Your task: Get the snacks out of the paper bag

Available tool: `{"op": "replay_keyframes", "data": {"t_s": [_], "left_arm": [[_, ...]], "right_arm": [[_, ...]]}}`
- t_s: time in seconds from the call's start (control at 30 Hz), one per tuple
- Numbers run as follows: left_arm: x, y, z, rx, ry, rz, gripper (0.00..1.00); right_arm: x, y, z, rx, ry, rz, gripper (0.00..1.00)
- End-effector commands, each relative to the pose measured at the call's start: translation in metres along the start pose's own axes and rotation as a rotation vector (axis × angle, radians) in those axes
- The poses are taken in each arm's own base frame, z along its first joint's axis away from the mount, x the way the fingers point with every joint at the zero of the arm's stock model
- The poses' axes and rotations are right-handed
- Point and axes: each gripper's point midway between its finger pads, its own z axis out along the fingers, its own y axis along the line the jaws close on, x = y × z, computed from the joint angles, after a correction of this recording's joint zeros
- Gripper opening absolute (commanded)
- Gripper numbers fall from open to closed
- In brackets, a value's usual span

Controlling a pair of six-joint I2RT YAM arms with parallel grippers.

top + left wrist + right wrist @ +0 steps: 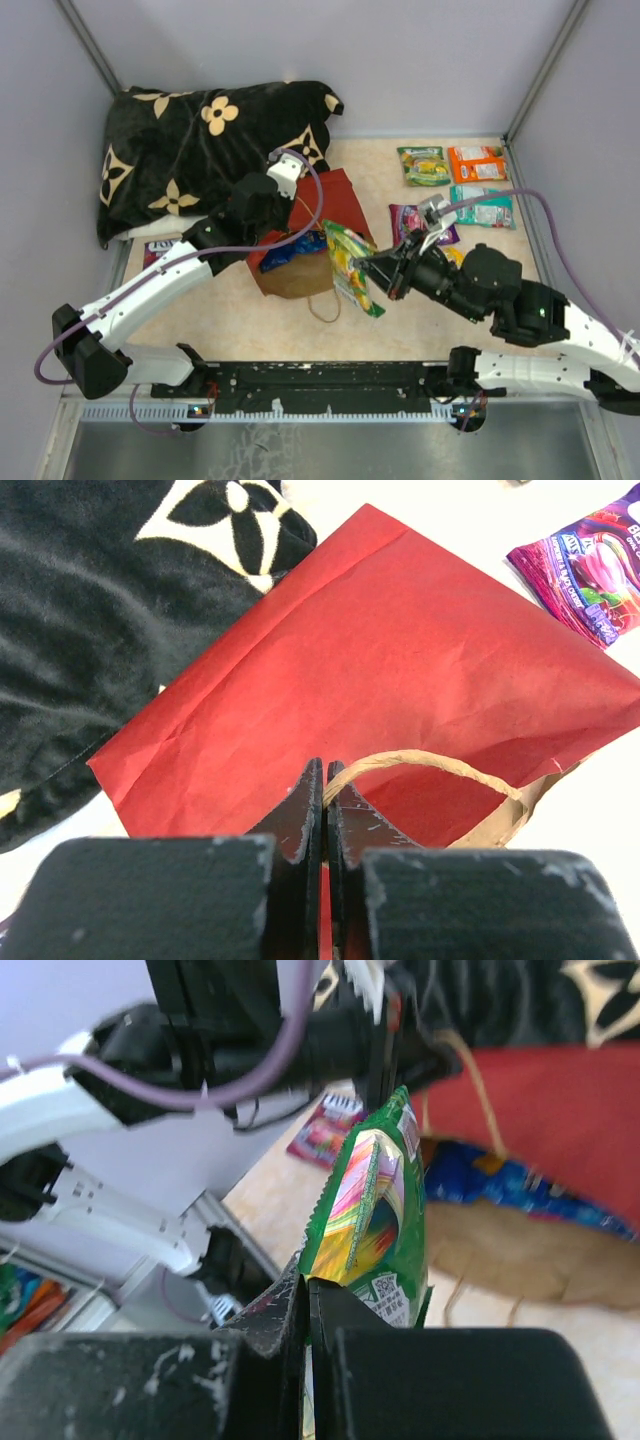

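The red paper carrier bag (338,198) lies on its side, a blue glossy packet (303,246) showing in its mouth. The left claw (323,775) is clamped tight on the bag's twisted paper handle. Just outside that mouth, the right claw (304,1280) is pinched closed on a green rainbow-printed packet (375,1210).

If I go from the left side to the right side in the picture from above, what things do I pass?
Black pillow → red paper bag → held green packet → purple packet → orange packet.
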Motion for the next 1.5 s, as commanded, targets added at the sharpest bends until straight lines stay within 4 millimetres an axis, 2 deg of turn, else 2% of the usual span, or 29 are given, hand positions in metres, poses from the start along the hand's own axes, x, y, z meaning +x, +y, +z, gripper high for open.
{"op": "replay_keyframes", "data": {"t_s": [0.0, 0.1, 0.2, 0.27, 0.33, 0.4, 0.43, 0.5, 0.57, 0.63, 0.67, 0.77, 0.87, 1.0, 1.1, 1.23, 1.33, 1.47], "left_arm": [[-0.003, 0.004, -0.001, -0.01, -0.009, -0.006, 0.0], [-0.004, 0.003, -0.003, -0.006, -0.014, -0.008, 0.0], [-0.004, 0.003, -0.003, -0.002, -0.018, -0.012, 0.0], [-0.003, 0.001, -0.001, 0.004, -0.011, -0.01, 0.0], [-0.004, -0.002, -0.001, 0.021, -0.005, -0.015, 0.0], [-0.006, -0.006, -0.004, 0.042, -0.011, -0.02, 0.0], [-0.008, -0.005, -0.005, 0.045, -0.021, -0.023, 0.0], [-0.011, -0.004, -0.009, 0.043, -0.035, -0.028, 0.0], [-0.012, -0.003, -0.011, 0.043, -0.042, -0.031, 0.0], [-0.011, -0.005, -0.011, 0.051, -0.039, -0.029, 0.0], [-0.012, -0.006, -0.01, 0.056, -0.039, -0.03, 0.0], [-0.01, -0.009, -0.009, 0.071, -0.032, -0.032, 0.0], [-0.011, -0.011, -0.009, 0.081, -0.031, -0.032, 0.0], [-0.012, -0.01, -0.011, 0.08, -0.038, -0.035, 0.0], [-0.013, -0.01, -0.012, 0.08, -0.043, -0.037, 0.0], [-0.013, -0.011, -0.012, 0.088, -0.042, -0.037, 0.0], [-0.012, -0.012, -0.011, 0.089, -0.037, -0.036, 0.0], [-0.01, -0.013, -0.009, 0.09, -0.033, -0.034, 0.0]], "right_arm": [[-0.084, 0.019, 0.021, 0.066, -0.18, -0.177, 0.0], [-0.131, 0.009, 0.025, 0.121, -0.299, -0.171, 0.0], [-0.191, -0.011, 0.013, 0.135, -0.433, -0.144, 0.0], [-0.222, -0.029, 0.018, 0.152, -0.448, -0.138, 0.0], [-0.248, -0.059, 0.032, 0.154, -0.426, -0.097, 0.0], [-0.274, -0.11, 0.043, 0.14, -0.395, 0.007, 0.0], [-0.274, -0.142, 0.064, 0.099, -0.32, 0.071, 0.0], [-0.277, -0.191, 0.086, 0.062, -0.248, 0.174, 0.0], [-0.267, -0.246, 0.114, 0.061, -0.166, 0.257, 0.0], [-0.25, -0.299, 0.142, 0.102, -0.083, 0.312, 0.0], [-0.25, -0.312, 0.15, 0.111, -0.062, 0.309, 0.0], [-0.221, -0.361, 0.178, 0.113, 0.004, 0.371, 0.0], [-0.198, -0.392, 0.2, 0.121, 0.023, 0.405, 0.0], [-0.162, -0.422, 0.226, 0.147, 0.062, 0.45, 0.04], [-0.122, -0.448, 0.244, 0.191, 0.111, 0.489, 0.05], [-0.075, -0.473, 0.265, 0.253, 0.176, 0.505, 0.06], [-0.06, -0.48, 0.273, 0.291, 0.19, 0.502, 0.06], [-0.069, -0.464, 0.283, 0.276, 0.174, 0.46, 0.06]]}}
